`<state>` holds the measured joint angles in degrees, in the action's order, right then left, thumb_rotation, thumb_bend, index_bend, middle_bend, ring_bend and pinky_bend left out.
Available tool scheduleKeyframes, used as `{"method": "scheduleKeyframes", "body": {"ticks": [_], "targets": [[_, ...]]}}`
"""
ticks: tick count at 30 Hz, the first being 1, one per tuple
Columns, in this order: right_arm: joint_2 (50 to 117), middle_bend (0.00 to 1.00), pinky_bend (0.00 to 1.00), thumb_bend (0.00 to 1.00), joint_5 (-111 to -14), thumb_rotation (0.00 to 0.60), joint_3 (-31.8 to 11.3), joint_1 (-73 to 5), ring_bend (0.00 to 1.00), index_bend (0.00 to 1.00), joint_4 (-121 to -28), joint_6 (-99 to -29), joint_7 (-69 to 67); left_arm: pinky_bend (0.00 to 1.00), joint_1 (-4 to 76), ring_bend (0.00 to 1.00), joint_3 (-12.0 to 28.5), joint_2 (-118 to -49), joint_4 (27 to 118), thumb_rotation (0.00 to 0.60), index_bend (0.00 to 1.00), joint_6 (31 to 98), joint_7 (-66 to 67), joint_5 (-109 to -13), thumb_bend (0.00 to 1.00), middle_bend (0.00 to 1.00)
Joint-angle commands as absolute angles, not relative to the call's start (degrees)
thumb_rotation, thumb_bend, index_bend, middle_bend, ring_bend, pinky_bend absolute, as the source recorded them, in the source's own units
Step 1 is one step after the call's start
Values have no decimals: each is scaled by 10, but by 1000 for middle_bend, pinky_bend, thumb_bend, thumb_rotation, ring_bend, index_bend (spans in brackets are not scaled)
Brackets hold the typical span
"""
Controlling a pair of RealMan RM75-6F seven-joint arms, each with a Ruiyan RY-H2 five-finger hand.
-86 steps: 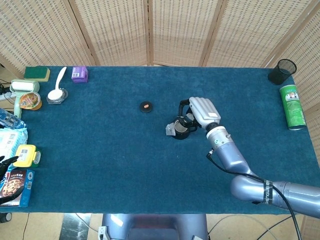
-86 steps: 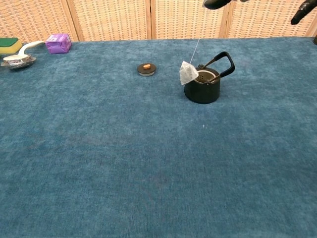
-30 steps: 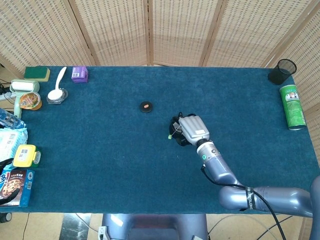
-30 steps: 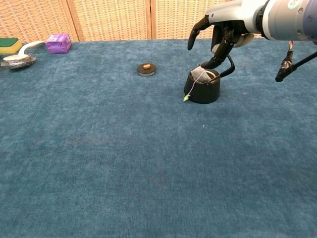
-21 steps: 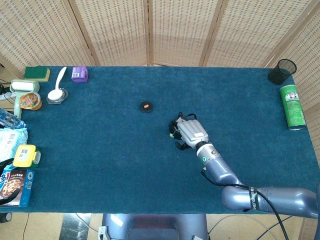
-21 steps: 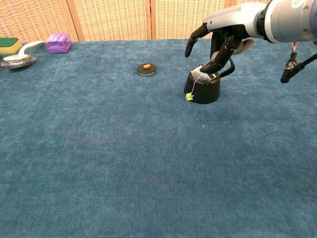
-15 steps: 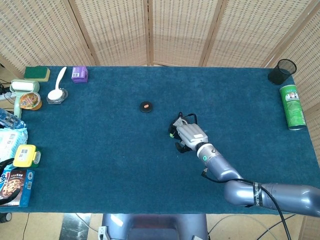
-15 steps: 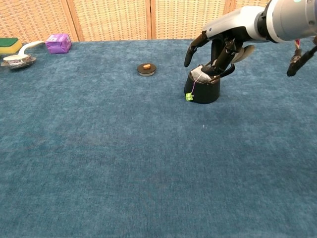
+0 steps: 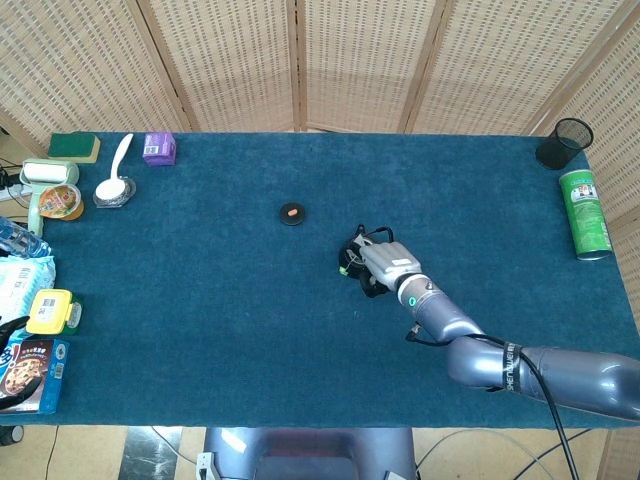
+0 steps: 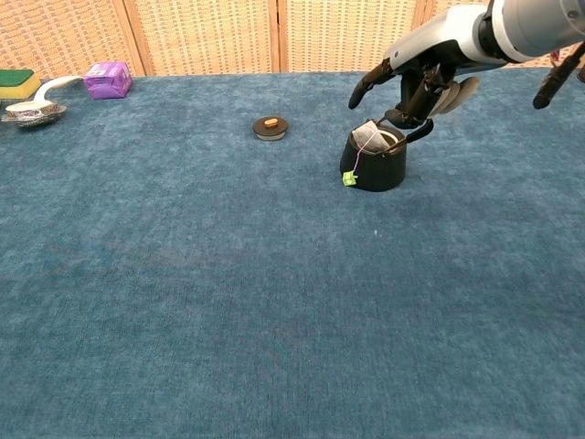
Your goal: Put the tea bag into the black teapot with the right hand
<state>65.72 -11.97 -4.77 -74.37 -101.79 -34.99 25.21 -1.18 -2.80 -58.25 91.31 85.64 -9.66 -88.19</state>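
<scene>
At the far left edge of the table (image 9: 200,300) you have a green sponge (image 9: 74,146), a white spoon (image 9: 118,165) and a purple box (image 10: 108,80). Further right, near the middle, a small round lid (image 10: 271,127) lies flat on the cloth. Next comes the black teapot (image 10: 374,162). The tea bag (image 10: 370,138) sits in its opening, and the string hangs down the outside wall with the green tag (image 10: 348,179) at its end. Your right hand (image 10: 418,80) hovers just above the teapot with fingers spread, holding nothing. Your left hand is at the near left edge of the table.
</scene>
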Motion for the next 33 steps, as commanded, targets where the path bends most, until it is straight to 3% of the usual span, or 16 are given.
{"method": "scheduleKeyframes", "body": {"ticks": [1,33], "targets": [[662,1000,1000,731,-106,600,-31,-761,1000,71,-1009,-343,255,151,-12,79,-28,-583,913,600,123,855,-97,-881,266,205],[737,1000,1000,730,72,600,99,-911,1000,81,-923,-338,301,151,-11,78,-28,-590,894,600,124,845,-109,-873,266,202]]}}
